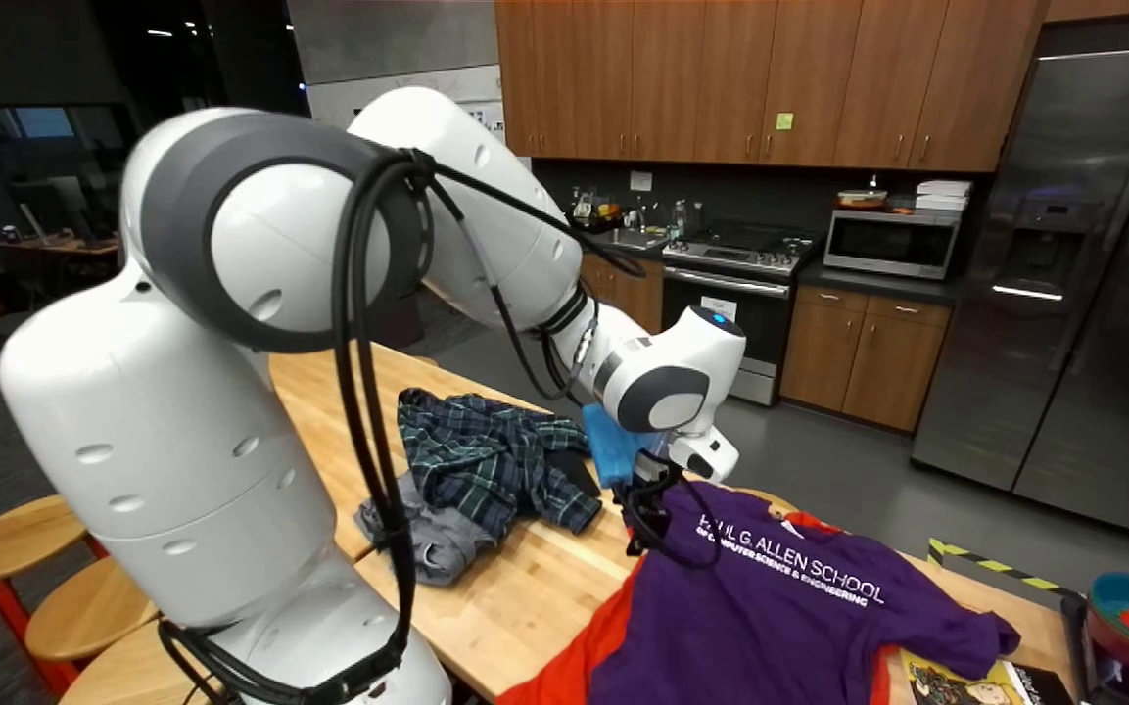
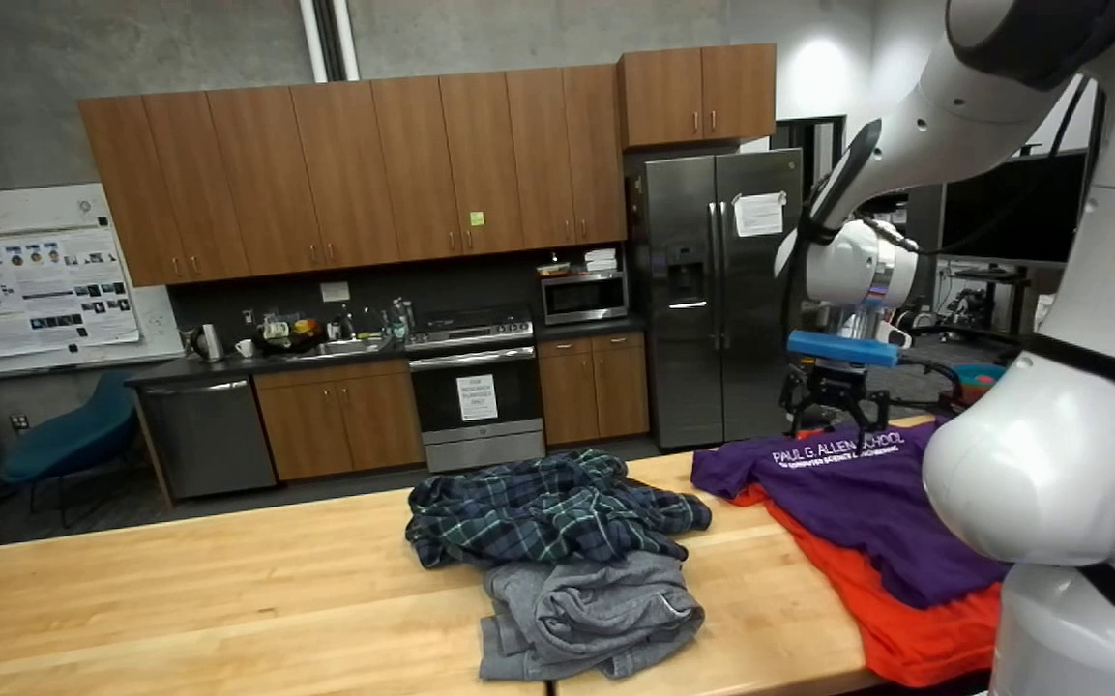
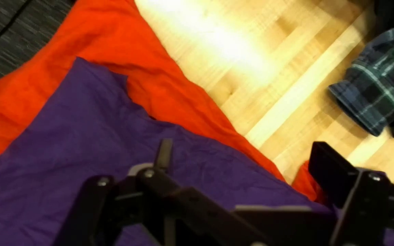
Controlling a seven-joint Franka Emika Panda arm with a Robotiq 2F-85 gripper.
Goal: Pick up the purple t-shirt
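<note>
One wooden table (image 2: 228, 609), beneath one purple t-shirt (image 1: 730, 617) spread lettering-up; one plaid garment (image 2: 557, 507), near the t-shirt; one gripper (image 3: 243, 152), jaws parted, over the t-shirt's side edge, which lies below for a likely downward reach, contact hard to judge.

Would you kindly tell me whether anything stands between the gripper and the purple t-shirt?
Nothing visible does: the open gripper hangs over the purple t-shirt, whose lettered side faces up. The red cloth lies beneath it, and the plaid garment is off to one side.
</note>
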